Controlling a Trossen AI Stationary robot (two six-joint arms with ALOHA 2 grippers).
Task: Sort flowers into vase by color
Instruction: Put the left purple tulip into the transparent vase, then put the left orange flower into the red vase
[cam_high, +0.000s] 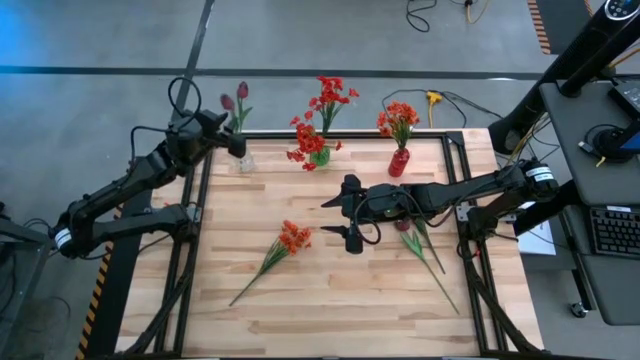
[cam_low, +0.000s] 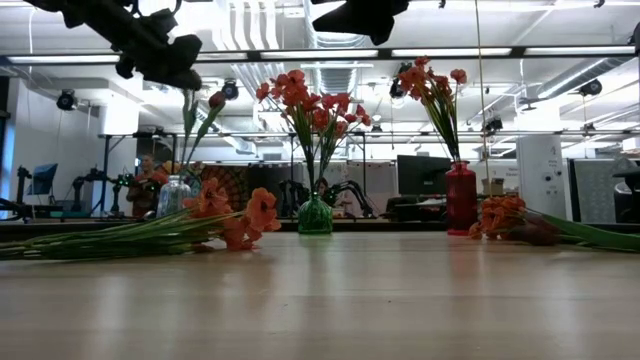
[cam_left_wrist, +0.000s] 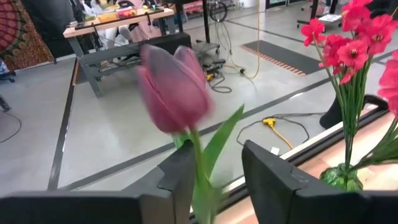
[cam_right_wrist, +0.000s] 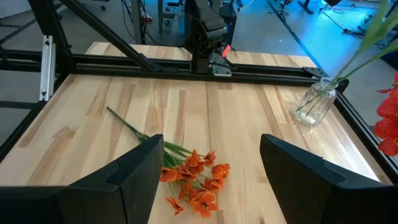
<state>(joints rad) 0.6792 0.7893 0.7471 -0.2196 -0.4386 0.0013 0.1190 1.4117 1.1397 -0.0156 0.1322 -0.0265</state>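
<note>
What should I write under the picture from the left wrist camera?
Left gripper with fingers apart around a maroon tulip stem.

- Maroon tulip (cam_left_wrist: 172, 90), left wrist view: bloom blurred; stem foot hidden between the dark fingers (cam_left_wrist: 273, 186).
- Green vase (cam_left_wrist: 341, 177): base hidden behind the dark gripper finger.
- Clear vase (cam_high: 243, 160), high view: partly hidden under the left gripper (cam_high: 236, 143).
- Stem at far right, low view: bloom (cam_low: 527, 228) indistinct, colour unclear.

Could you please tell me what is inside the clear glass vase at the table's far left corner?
Maroon tulips stand in the clear glass vase; the left gripper covers the stem lower down.
</note>
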